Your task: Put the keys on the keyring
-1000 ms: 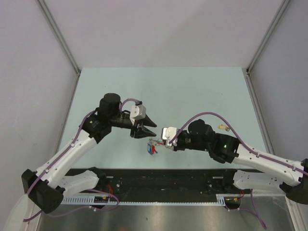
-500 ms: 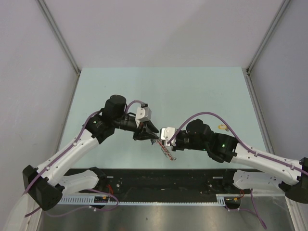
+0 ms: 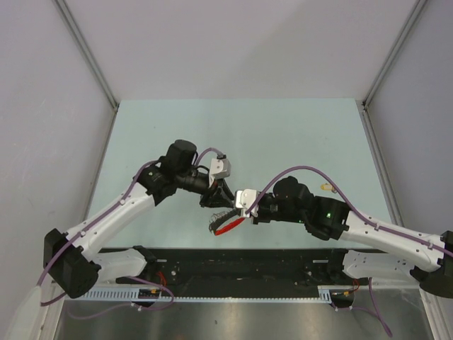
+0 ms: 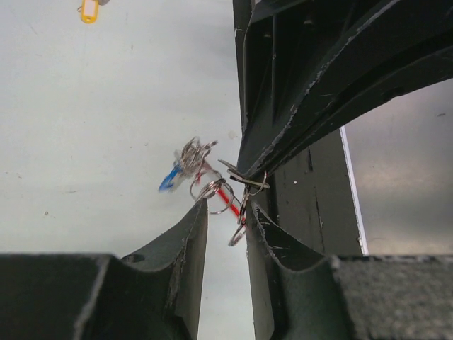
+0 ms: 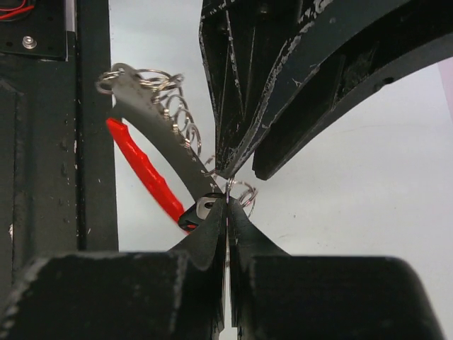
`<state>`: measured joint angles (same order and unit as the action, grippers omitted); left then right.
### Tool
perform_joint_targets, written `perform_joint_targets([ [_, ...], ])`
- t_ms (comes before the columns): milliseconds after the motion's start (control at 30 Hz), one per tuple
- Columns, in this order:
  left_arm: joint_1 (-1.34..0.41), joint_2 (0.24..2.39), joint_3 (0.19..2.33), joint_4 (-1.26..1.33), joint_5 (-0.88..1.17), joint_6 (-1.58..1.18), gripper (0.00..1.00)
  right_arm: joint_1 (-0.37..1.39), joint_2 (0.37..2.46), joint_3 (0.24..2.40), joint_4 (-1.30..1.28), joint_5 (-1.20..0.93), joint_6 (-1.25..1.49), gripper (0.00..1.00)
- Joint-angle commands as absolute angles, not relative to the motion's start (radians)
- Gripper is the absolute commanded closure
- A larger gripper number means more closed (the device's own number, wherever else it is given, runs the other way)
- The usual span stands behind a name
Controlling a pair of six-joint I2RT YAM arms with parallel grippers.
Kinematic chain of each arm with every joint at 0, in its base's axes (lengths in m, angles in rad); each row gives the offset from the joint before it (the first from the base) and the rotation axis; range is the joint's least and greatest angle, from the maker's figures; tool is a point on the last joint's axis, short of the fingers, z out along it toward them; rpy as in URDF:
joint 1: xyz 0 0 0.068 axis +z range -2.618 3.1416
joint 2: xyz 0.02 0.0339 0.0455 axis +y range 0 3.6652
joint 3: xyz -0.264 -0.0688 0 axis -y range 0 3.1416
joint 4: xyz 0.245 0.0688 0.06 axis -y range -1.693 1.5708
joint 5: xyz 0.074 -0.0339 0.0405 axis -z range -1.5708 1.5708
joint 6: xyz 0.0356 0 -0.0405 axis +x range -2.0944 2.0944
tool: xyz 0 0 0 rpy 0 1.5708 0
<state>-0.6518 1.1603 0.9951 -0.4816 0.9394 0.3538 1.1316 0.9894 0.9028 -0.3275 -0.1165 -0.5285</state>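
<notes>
Moved: left claw (image 4: 228, 205) has come down a little and now meets right claw (image 5: 226, 202) tip to tip above the near edge of the table (image 3: 283, 134); its jaws have narrowed.
Right claw: clenched on a thin wire loop of the keyring (image 3: 225, 222).
Left claw: jaws a narrow gap apart, with a wire loop and the end of the red piece between them; whether it grips, cannot tell.
Keyring: in the air just below the two claws, its grey strap and red piece tilted down to the left.
Blue key (image 4: 170, 178): dangles with the ring cluster, just left of the left claw's tips; blurred.
Yellow key (image 3: 326, 188): lies on the table, well apart to the right.
</notes>
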Motion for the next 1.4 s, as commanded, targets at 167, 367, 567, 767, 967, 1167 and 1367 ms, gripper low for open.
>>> perform_joint_targets([
  [167,-0.675,1.210,1.074,-0.603,1.023,0.468,0.69,1.149,0.982,0.957,-0.296,-0.100,-0.541,1.00],
  [367,-0.689,1.226,1.081,-0.646,1.040,0.495,0.76,1.150,0.982,0.957,-0.298,-0.098,-0.541,1.00],
  [567,-0.690,1.239,1.094,-0.667,1.040,0.506,1.00,1.152,0.976,0.959,-0.301,-0.086,-0.540,1.00],
  [767,-0.687,1.181,1.046,-0.562,0.993,0.398,1.00,1.152,0.954,0.957,-0.347,-0.037,-0.522,1.00],
  [967,-0.672,1.097,0.938,-0.307,0.971,0.185,1.00,1.152,0.937,0.953,-0.399,-0.014,-0.499,1.00],
  [1167,-0.669,1.028,0.894,-0.212,0.891,0.085,1.00,1.161,0.917,0.930,-0.402,-0.017,-0.471,1.00],
  [1367,-0.667,0.989,0.830,-0.047,0.880,-0.043,1.00,1.180,0.914,0.910,-0.382,-0.026,-0.446,1.00],
])
